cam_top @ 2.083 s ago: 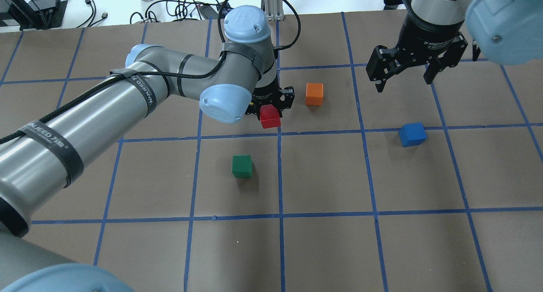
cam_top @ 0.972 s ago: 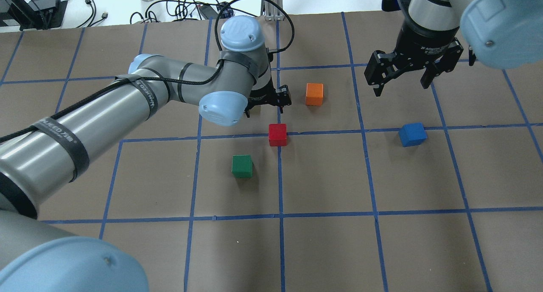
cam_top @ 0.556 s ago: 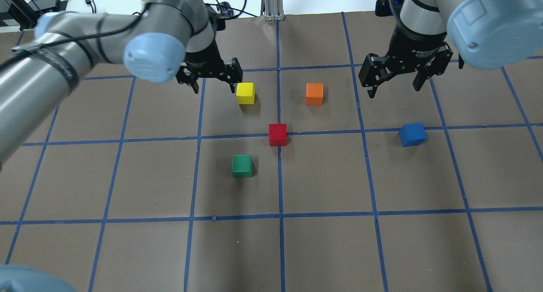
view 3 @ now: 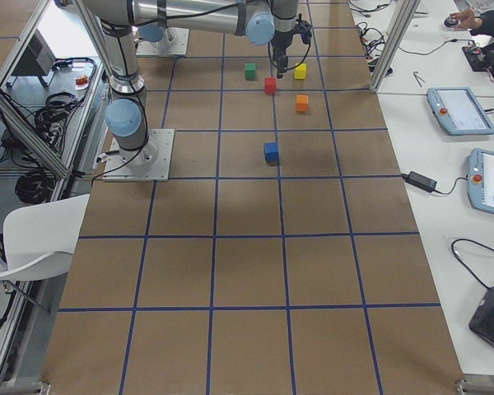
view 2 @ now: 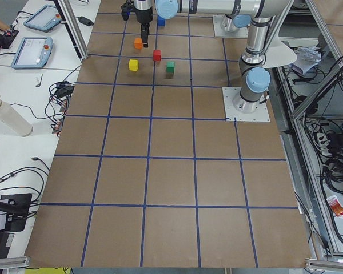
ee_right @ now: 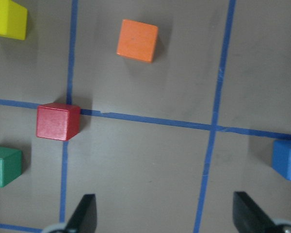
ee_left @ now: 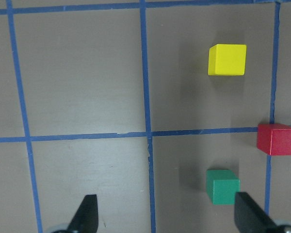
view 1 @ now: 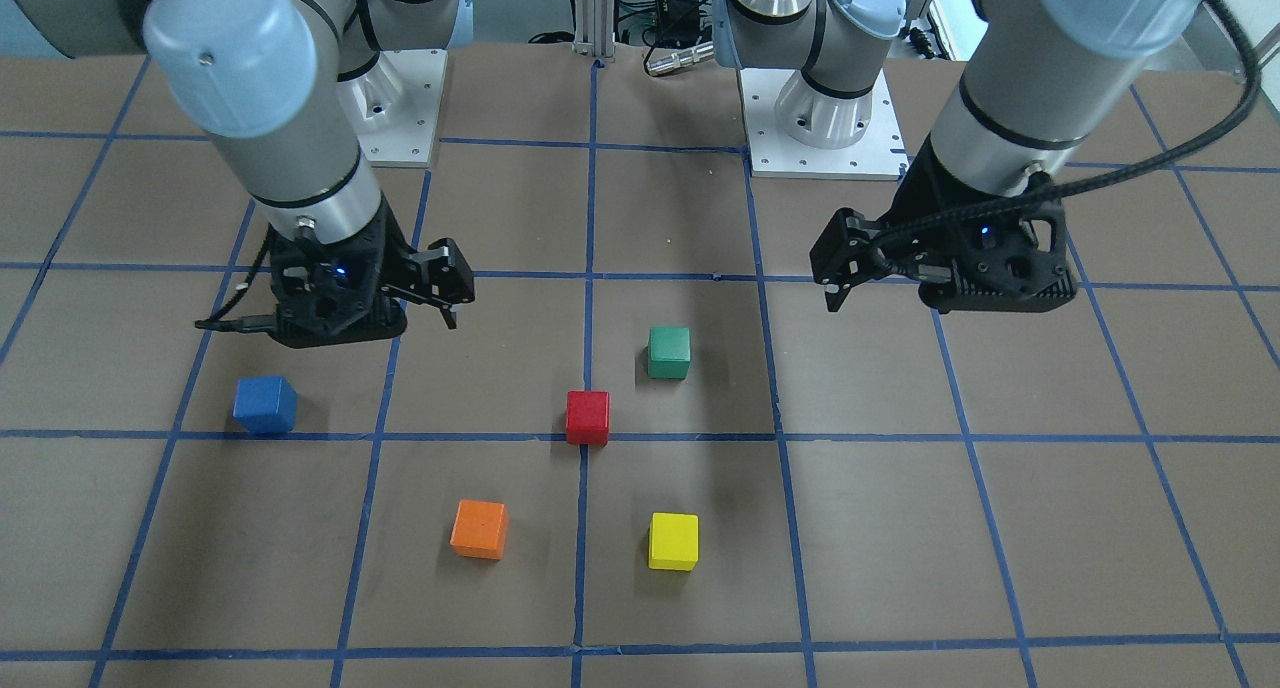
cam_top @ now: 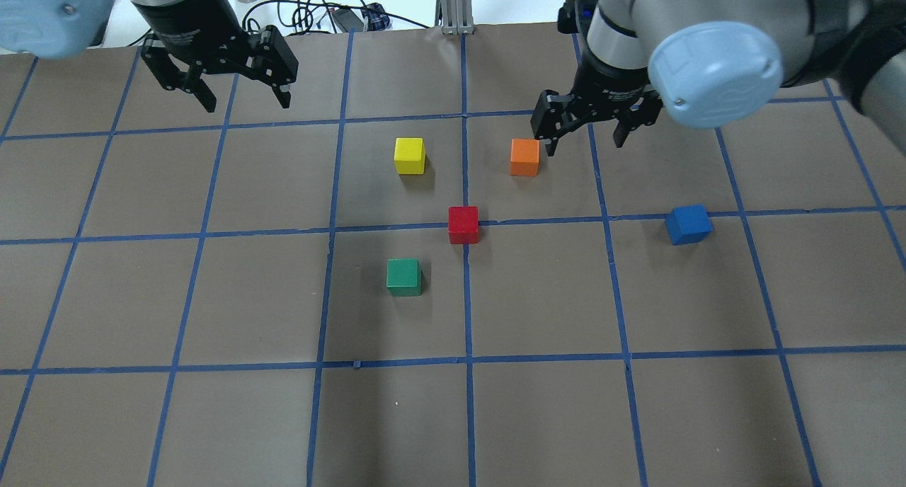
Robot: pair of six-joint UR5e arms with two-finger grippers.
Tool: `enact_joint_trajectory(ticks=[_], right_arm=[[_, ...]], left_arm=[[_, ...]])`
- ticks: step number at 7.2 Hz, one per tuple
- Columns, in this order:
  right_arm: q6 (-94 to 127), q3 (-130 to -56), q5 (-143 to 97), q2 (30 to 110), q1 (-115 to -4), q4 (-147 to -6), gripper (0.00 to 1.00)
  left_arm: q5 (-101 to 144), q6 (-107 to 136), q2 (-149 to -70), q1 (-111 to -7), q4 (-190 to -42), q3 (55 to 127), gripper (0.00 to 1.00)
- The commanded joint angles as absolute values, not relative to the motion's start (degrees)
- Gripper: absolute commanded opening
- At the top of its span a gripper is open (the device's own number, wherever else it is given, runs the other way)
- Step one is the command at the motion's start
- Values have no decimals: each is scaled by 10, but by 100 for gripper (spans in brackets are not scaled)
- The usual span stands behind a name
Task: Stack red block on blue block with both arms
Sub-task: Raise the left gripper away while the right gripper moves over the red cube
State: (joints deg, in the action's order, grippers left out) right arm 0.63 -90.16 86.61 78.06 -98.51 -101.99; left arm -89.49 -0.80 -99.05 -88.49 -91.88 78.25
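Note:
The red block (cam_top: 463, 224) sits on the brown table on a blue tape line near the middle; it also shows in the front view (view 1: 587, 417) and in both wrist views (ee_left: 276, 139) (ee_right: 58, 121). The blue block (cam_top: 688, 224) sits apart to its right, and shows at the right wrist view's edge (ee_right: 287, 159). My left gripper (cam_top: 247, 106) is open and empty, raised at the far left back. My right gripper (cam_top: 584, 146) is open and empty, raised between the two blocks and farther back.
An orange cube (cam_top: 524, 156) lies just left of my right gripper. A yellow cube (cam_top: 410, 155) and a green cube (cam_top: 404, 276) lie near the red block. Cables (cam_top: 311, 13) lie beyond the table's far edge.
My left gripper let go of the red block, which now rests on the tape line, and drew back to the far left. My right gripper moved left toward the orange cube.

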Motion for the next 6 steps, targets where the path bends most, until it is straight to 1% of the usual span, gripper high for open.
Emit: enact_joint_trajectory(ticks=[1, 2, 4, 6], right_arm=[[76, -898, 860, 717, -1056, -1077, 100], [79, -899, 860, 698, -1079, -1104, 100], [102, -900, 860, 647, -1095, -1143, 100], [109, -903, 860, 623, -1102, -1159, 100]], left_arm=[[-896, -7, -979, -868, -944, 738, 100], [-894, 3, -970, -869, -987, 737, 100], [-895, 25, -970, -883, -993, 745, 100], [-898, 25, -945, -890, -1008, 790, 100]])
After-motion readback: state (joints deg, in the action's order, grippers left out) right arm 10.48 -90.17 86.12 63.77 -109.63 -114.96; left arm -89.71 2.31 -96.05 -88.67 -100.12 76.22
